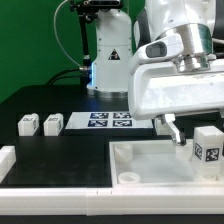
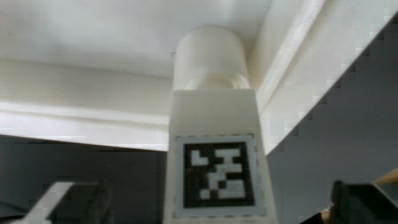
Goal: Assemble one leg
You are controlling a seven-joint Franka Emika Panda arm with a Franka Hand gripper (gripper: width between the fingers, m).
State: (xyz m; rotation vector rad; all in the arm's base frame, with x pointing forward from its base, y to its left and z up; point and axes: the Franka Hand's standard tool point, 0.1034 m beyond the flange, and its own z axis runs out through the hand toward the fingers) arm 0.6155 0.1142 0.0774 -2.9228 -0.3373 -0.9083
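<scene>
One leg (image 1: 207, 149), a small white post with a black-and-white tag, stands upright on the large white tray-like piece (image 1: 150, 158) near that piece's corner at the exterior view's right. My gripper (image 1: 194, 137) hangs over it, open, with one dark finger (image 1: 176, 131) beside the leg and clear of it. In the wrist view the leg (image 2: 217, 140) fills the middle, its round peg end pointing away toward the tray. The gripper (image 2: 214, 212) has a finger on each side, and both stand well apart from the leg. Whether the peg sits in a socket is hidden.
Two more legs (image 1: 28, 124) (image 1: 52, 123) lie on the black table at the exterior view's left. The marker board (image 1: 110, 121) lies behind the tray. A white block (image 1: 6, 158) sits at the left edge. A white rail (image 1: 70, 197) runs along the front.
</scene>
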